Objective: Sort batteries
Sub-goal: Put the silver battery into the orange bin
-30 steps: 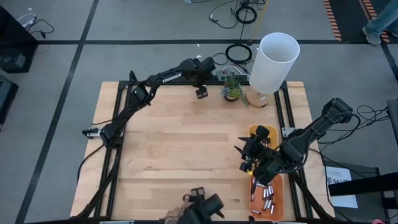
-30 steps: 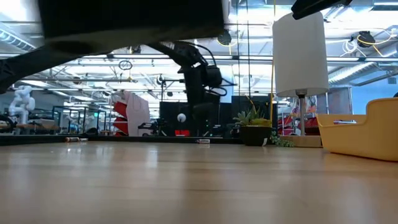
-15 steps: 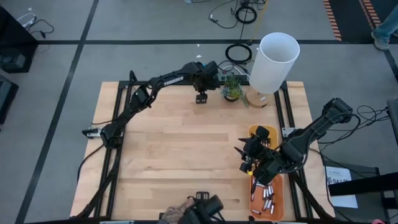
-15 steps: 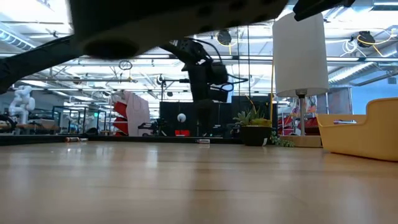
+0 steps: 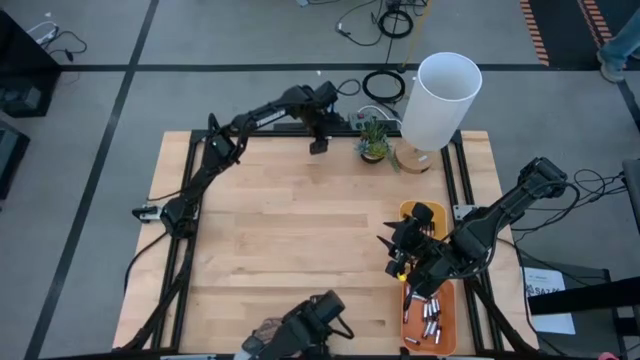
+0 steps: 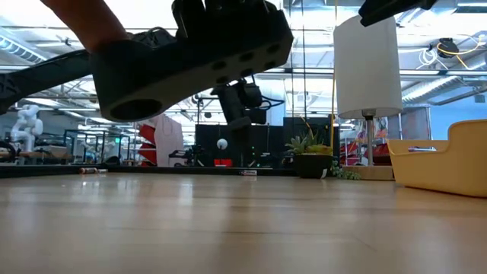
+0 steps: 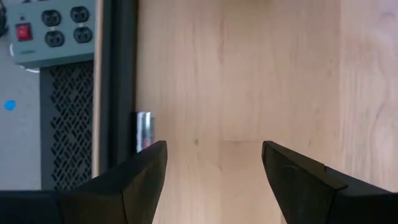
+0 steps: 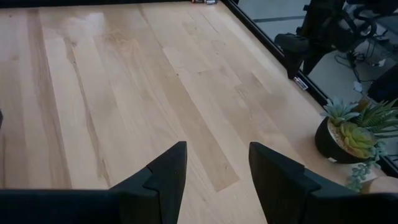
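Hovering at the far edge of the wooden surface [image 5: 290, 220], the left end effector [image 5: 318, 146] has its fingers [image 7: 134, 180] spread apart and holds nothing. A silvery battery [image 7: 143, 131] lies just ahead of one fingertip, right against the surface's dark border rail [image 7: 116, 93]; a grey power strip [image 7: 53, 31] sits beyond that rail. The right end effector [image 5: 392, 255] hangs at the near right, beside the yellow tray [image 5: 418, 213], its fingers [image 8: 165, 180] parted with nothing between them. More batteries [image 5: 430, 318] lie loose in the orange tray [image 5: 447, 302], behind that end effector. A small potted plant [image 5: 374, 140] and a white lamp [image 5: 441, 95] stand well ahead of it.
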Robot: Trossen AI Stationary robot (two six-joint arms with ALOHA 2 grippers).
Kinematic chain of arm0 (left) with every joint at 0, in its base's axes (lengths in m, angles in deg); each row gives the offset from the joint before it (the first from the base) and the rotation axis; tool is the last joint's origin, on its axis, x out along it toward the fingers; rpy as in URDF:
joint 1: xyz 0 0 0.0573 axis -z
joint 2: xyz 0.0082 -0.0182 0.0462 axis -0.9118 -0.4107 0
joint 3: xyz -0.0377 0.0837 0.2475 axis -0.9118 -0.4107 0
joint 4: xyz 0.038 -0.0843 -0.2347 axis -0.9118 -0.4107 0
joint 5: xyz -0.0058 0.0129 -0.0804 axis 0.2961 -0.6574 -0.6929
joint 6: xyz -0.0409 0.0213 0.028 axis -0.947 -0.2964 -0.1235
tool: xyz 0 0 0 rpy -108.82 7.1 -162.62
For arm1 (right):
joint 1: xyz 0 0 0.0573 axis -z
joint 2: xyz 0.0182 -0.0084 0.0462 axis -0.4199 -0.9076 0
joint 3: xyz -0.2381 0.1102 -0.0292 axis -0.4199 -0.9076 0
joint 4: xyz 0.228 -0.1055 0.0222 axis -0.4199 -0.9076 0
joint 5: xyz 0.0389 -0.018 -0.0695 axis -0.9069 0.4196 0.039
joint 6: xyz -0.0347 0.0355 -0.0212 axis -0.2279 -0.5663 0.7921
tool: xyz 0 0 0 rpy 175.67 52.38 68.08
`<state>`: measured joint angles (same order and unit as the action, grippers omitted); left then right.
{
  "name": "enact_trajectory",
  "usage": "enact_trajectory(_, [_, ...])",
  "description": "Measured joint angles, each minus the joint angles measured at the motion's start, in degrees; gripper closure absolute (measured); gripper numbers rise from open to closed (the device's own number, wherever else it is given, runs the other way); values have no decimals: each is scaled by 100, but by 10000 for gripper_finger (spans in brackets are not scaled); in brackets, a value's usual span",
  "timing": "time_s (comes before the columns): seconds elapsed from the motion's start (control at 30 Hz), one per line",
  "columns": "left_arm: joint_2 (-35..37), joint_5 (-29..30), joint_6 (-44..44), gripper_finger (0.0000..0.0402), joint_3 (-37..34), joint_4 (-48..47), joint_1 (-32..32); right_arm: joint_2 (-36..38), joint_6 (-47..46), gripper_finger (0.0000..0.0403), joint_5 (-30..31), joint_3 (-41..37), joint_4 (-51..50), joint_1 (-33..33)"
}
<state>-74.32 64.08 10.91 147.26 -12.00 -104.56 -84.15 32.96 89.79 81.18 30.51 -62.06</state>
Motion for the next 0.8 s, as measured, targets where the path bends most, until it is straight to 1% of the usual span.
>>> enact_trajectory(0.13, [-7, -123, 15, 130, 0, -20, 9, 0, -5, 236, 9, 0, -10, 0])
enact_trajectory(0.27, [-9, -42, 31, 130, 0, 34, 22, 0, -111, 236, 9, 0, -83, 0])
enact_trajectory(0.37, [-9, -158, 9, 130, 0, -34, 32, 0, -124, 236, 0, 0, -80, 0])
enact_trajectory(0.57, [-72, -177, 0, 130, 2, -5, 57, 0, -179, 236, -7, 0, -75, 0])
enact_trajectory(0.67, [-189, -167, -2, 130, 0, -12, 71, 0, -232, 236, -8, 0, -76, 0])
enact_trajectory(0.8, [-298, 29, 0, 130, 0, 76, 74, 0, -250, 236, -9, 0, -80, 0])
